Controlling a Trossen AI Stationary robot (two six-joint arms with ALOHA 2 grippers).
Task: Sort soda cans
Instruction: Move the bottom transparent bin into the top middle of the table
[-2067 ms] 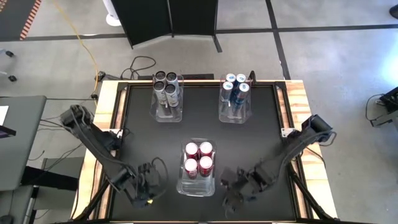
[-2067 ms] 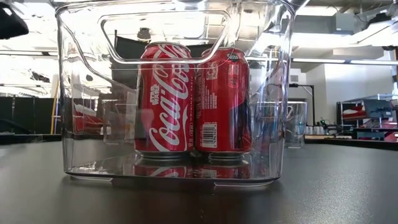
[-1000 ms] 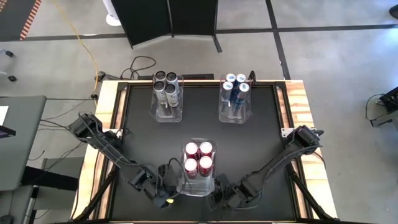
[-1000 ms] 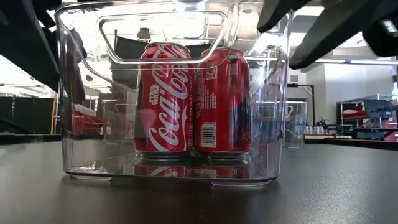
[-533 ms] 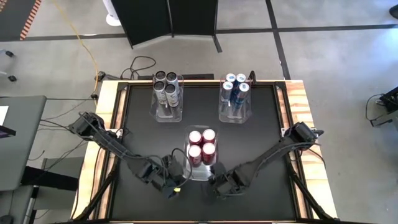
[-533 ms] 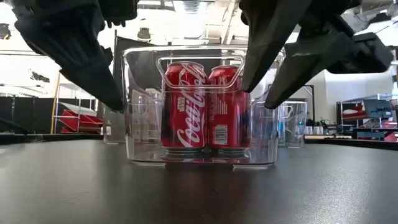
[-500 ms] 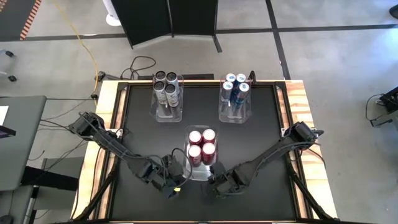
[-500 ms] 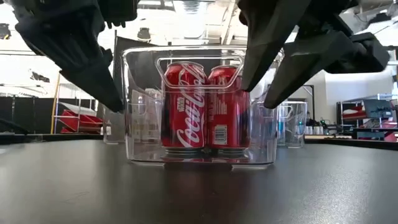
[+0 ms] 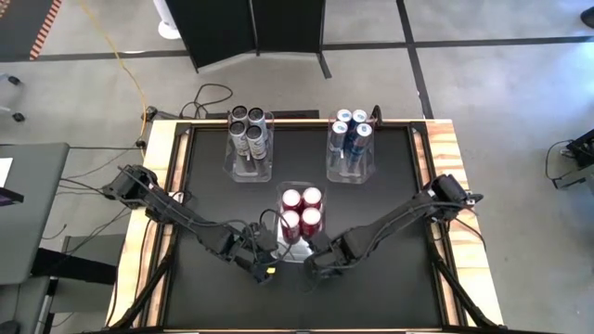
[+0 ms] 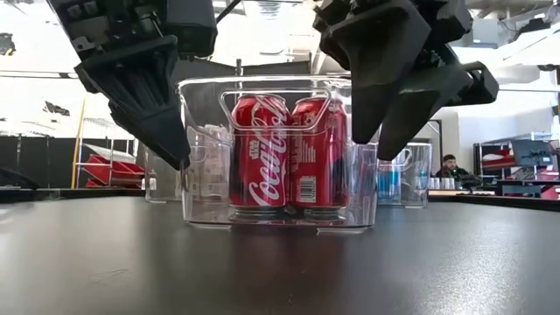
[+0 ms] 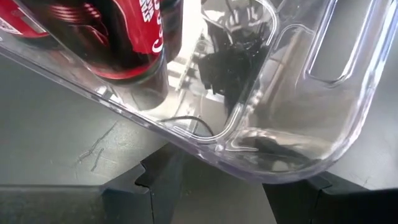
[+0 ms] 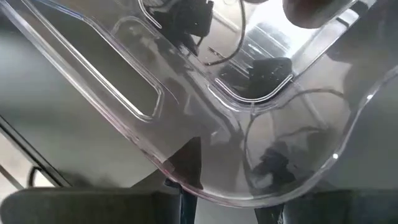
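Flanking bin [image 10: 278, 96] near corners — left claw [image 10: 166, 131] gripping the bin wall, right claw [image 10: 372, 122] part-open; table [image 9: 390, 199] beyond bare.

You have twelve soda cans on the table: four red cans [image 9: 300, 211], four dark grey cans [image 9: 248, 123] and four blue-and-silver cans [image 9: 351, 125]. You have three clear bins [image 9: 280, 249], one per colour. Two arms reach in, each with one gripper.
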